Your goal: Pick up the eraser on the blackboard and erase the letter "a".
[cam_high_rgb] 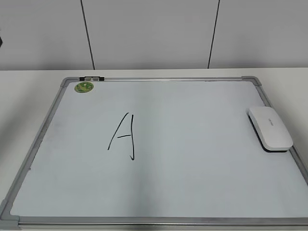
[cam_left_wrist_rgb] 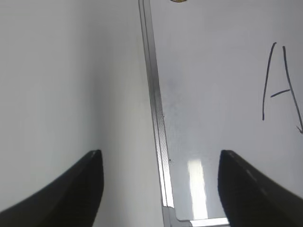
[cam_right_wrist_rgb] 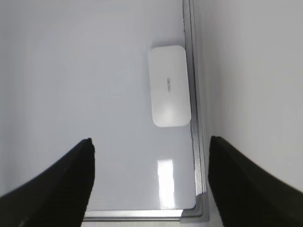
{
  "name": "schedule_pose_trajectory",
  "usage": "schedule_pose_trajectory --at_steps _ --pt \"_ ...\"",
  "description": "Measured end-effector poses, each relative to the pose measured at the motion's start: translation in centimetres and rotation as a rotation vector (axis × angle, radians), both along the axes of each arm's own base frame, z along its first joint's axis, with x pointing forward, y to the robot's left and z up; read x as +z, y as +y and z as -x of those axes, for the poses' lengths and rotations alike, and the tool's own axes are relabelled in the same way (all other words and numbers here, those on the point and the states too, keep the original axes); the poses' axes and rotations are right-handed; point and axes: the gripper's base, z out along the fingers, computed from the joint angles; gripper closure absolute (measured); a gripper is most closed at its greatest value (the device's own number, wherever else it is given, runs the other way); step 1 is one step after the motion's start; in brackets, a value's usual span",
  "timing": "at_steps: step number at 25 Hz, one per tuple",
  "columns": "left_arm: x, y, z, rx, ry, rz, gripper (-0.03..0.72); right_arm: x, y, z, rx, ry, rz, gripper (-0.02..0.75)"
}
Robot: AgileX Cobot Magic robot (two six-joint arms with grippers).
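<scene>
The blackboard [cam_high_rgb: 192, 163] is a white dry-erase board with a silver frame, lying flat on the table. The eraser [cam_high_rgb: 270, 128] is a white rounded block resting on the board by its right edge; it also shows in the right wrist view [cam_right_wrist_rgb: 169, 85]. One large capital "A" [cam_high_rgb: 122, 137] is drawn left of centre, also in the left wrist view [cam_left_wrist_rgb: 281, 82]. No small letter "a" shows in any view. My left gripper [cam_left_wrist_rgb: 161, 156] is open and empty above the board's left frame. My right gripper [cam_right_wrist_rgb: 150, 142] is open and empty above the board's near right corner, short of the eraser.
A round green sticker [cam_high_rgb: 83, 87] and a small black-and-grey clip [cam_high_rgb: 91, 78] sit at the board's far left corner. The board lies on a white table [cam_high_rgb: 29, 96]. A pale panelled wall [cam_high_rgb: 154, 33] stands behind it.
</scene>
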Motion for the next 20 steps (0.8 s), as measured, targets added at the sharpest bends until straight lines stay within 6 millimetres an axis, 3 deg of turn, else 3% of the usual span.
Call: schedule_pose_trajectory --at_steps 10,20 --pt "0.7 1.7 9.3 0.000 -0.039 0.002 0.140 -0.5 0.1 9.4 0.004 -0.051 -0.025 0.185" --pt "0.3 3.5 19.5 -0.010 -0.188 0.037 0.164 -1.9 0.4 16.7 0.017 -0.139 -0.071 0.185"
